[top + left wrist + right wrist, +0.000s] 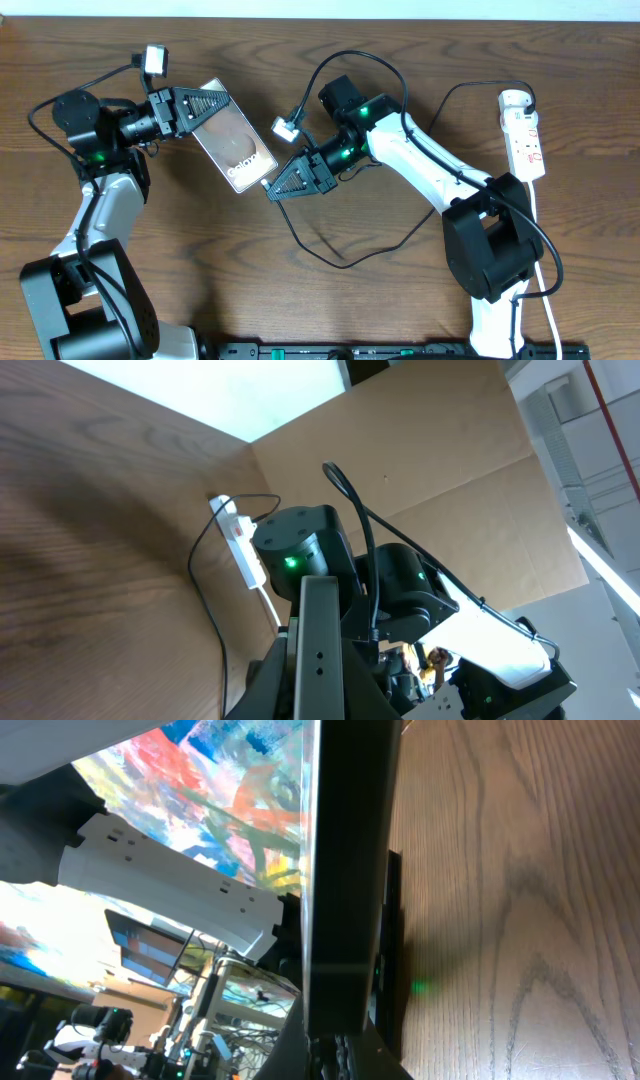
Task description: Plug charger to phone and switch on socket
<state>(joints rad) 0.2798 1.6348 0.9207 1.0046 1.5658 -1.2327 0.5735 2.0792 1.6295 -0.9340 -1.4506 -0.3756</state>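
Observation:
My left gripper (213,110) is shut on one end of the phone (237,148) and holds it tilted above the table, brownish back up, white lettering at its near end. My right gripper (272,189) is at that near end, shut on the connector tip of the charger cable (338,262); the tip itself sticks out of the jaws. The cable loops over the table and runs to the far end of the white socket (526,135) at the right. The left wrist view shows the phone edge-on (320,645) and the socket (241,542). The right wrist view shows the phone's dark edge (348,870) above the jaws (340,1055).
The socket's white cord (541,232) runs down the right side past the right arm's base (495,250). The left arm's base (85,300) is at the front left. Bare wooden table (400,300) lies between the arms.

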